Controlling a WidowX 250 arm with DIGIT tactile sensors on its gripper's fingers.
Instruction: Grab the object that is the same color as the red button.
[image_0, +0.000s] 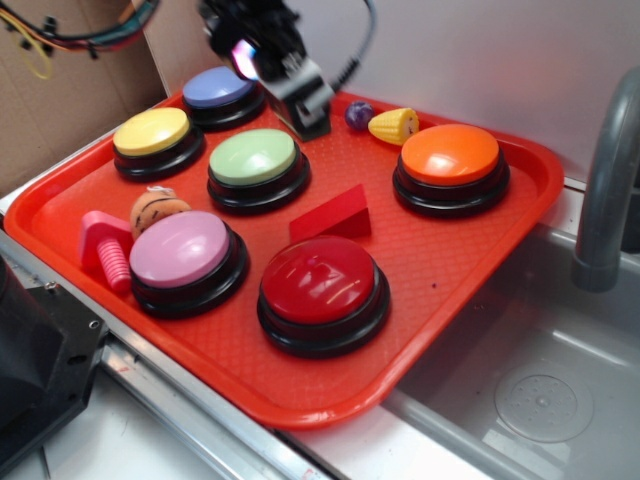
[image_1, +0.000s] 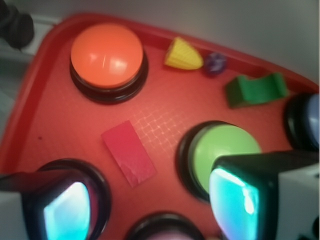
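**Ana:** While we are reading the exterior view from left to right, which things are lying between the arm and the target?

**Ben:** The pink button (image_0: 182, 252) is sitting at the left, the green button (image_0: 255, 160) is sitting behind it, and the gripper (image_0: 300, 100) is hanging above the tray (image_0: 470, 250) at the back, just right of the green button. The red wedge (image_0: 333, 215) is lying on the tray toward the camera from the gripper and a little to the right, just behind the red button (image_0: 322, 285) and close to it, though I cannot tell whether they are touching.

**Ana:** Is the gripper carrying anything?

**Ben:** No. In the wrist view the 2 fingers are standing well apart with nothing between them, 1 at the lower left (image_1: 55, 210) and 1 at the lower right (image_1: 250, 195).

**Ana:** How is the wedge lying there?

**Ben:** The wedge is sitting between the 2 fingers and ahead of them, nearer the left one. Its long axis is running diagonally, from upper left to lower right. The orange button (image_1: 106, 56) is standing well beyond it.

**Ana:** So what is the coming move turning on?

**Ben:** I am judging that the gripper is needing to travel toward the wedge, then turn its wrist so the jaws are closing across the short width, while staying off the red button.
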